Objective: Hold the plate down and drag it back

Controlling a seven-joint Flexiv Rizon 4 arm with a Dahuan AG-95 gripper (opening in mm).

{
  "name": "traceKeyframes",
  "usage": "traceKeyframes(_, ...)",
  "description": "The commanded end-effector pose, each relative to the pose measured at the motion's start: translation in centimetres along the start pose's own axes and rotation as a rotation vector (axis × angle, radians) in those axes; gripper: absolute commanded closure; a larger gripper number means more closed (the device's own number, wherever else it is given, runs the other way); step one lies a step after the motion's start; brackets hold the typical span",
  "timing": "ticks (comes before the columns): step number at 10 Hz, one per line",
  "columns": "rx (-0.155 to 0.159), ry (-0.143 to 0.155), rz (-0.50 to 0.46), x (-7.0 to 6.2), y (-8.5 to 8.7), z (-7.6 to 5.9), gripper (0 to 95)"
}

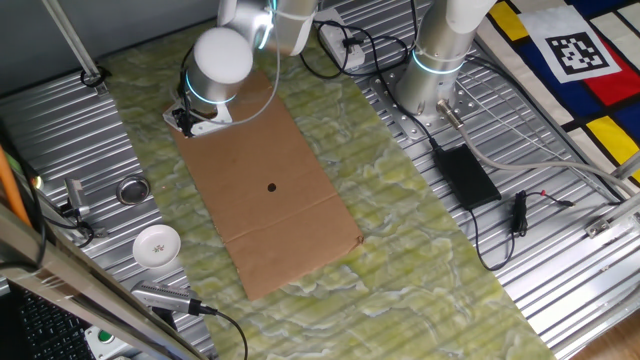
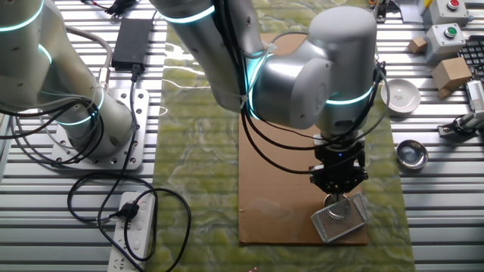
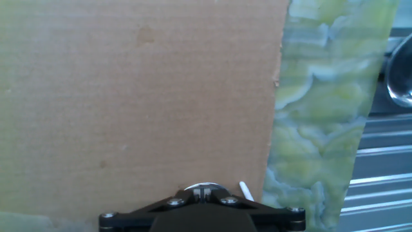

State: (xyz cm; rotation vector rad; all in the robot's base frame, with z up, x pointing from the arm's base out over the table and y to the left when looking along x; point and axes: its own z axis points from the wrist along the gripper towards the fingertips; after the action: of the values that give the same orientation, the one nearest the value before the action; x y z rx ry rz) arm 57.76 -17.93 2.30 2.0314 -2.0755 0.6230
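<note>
Robotics lab: slatted metal bench (image 1: 560,250), fiducial marker (image 1: 578,52).

A brown cardboard sheet (image 1: 270,195) lies mid-frame on a green marbled mat (image 1: 420,240). At lower left, a white patterned bowl (image 1: 157,246) sits below a metal ring with a dark centre (image 1: 133,189). A black power brick (image 1: 465,175) lies at right.
</note>
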Motion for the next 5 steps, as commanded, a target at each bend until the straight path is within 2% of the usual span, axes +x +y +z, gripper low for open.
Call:
traceKeyframes(1, -0.001, -0.013, 0.015, -0.09, 0.02, -0.01, 95.0)
traceKeyframes(5, -0.005, -0.036, 0.058, -0.56, 0.07, -0.05, 95.0)
